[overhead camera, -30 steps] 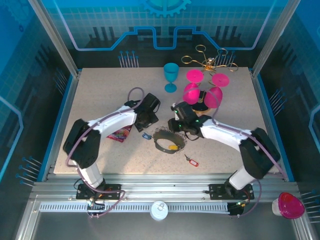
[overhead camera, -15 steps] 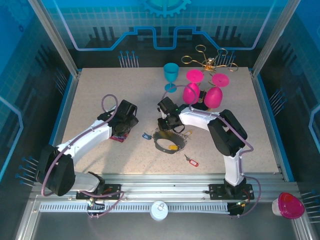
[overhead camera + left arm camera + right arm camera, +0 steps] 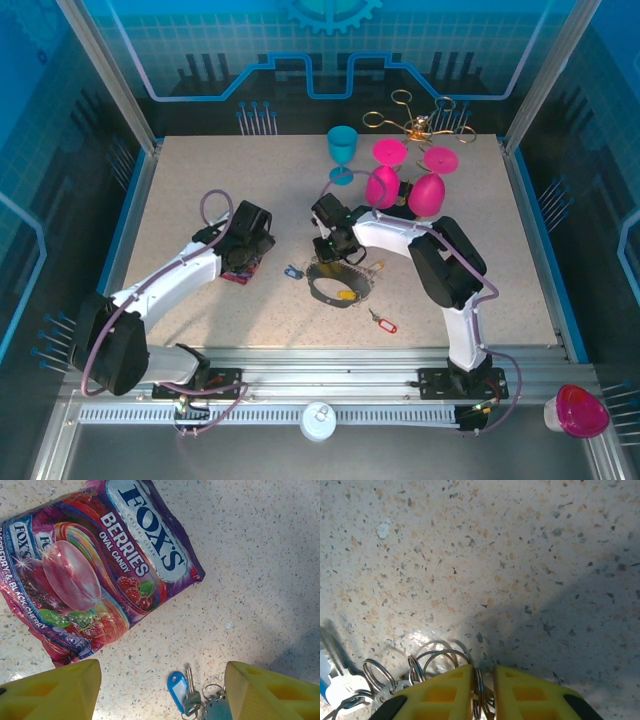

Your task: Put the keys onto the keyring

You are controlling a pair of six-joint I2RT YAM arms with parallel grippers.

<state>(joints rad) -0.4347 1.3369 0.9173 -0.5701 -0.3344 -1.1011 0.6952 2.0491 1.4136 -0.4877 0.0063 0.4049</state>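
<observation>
Noting this as the opening grab, with no key looking threaded yet. The right gripper (image 3: 483, 676) is sitting low at the far rim of the large dark grey-purple oval keyring (image 3: 322, 292) on the speckled beige table (image 3: 200, 180). Its jaws are standing nearly together, pinching a thin silver wire ring (image 3: 478, 679). The left gripper (image 3: 161, 674) is hanging empty with its jaws wide, between a glossy purple packet of berry candy (image 3: 95, 575) and the small blue-headed silver key (image 3: 178, 689). A yellow-headed key (image 3: 346, 294) is lying inside the loop, and a red-headed key (image 3: 382, 322) is lying apart on its near side. I'm not making out the fourth key with any confidence. As I'm judging it, the next move is asking for a gentle lift that keeps the wire from slipping. The left gripper would then be coming in for the blue-headed key. The pinched wire is running off the bottom of the right wrist view, so I'm unable to tell whether it belongs to the big loop or to a key's own split ring. From above, the gripper body is covering the contact.
</observation>
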